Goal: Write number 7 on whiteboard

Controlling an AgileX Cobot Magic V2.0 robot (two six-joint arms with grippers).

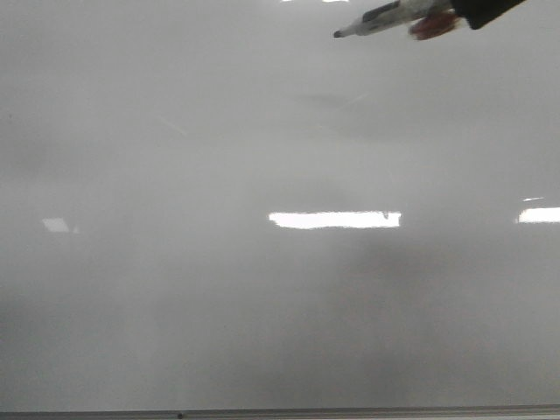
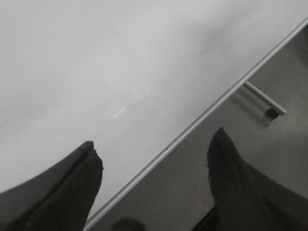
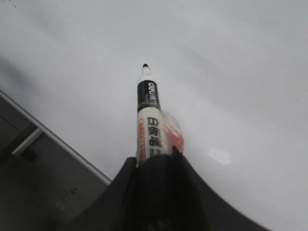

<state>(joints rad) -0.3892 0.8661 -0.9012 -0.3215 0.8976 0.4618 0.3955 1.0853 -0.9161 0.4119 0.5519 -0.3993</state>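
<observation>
The whiteboard [image 1: 219,289] fills the front view, pale grey and glossy, with no black mark on it; the number 7 is not in view. My right gripper [image 1: 477,10] enters at the top right, shut on a white marker [image 1: 385,16] with a black tip pointing left, held clear of the board. In the right wrist view the marker [image 3: 148,120] sticks out from the shut gripper [image 3: 156,156] over the whiteboard [image 3: 231,72]. My left gripper [image 2: 154,154] is open and empty over the whiteboard's [image 2: 96,57] edge.
The board's thin metal bottom edge [image 1: 280,411] runs along the bottom of the front view and shows in both wrist views [image 2: 192,126] [image 3: 62,144]. Beyond it lies a dark grey floor [image 2: 192,187] with a metal stand leg [image 2: 263,98].
</observation>
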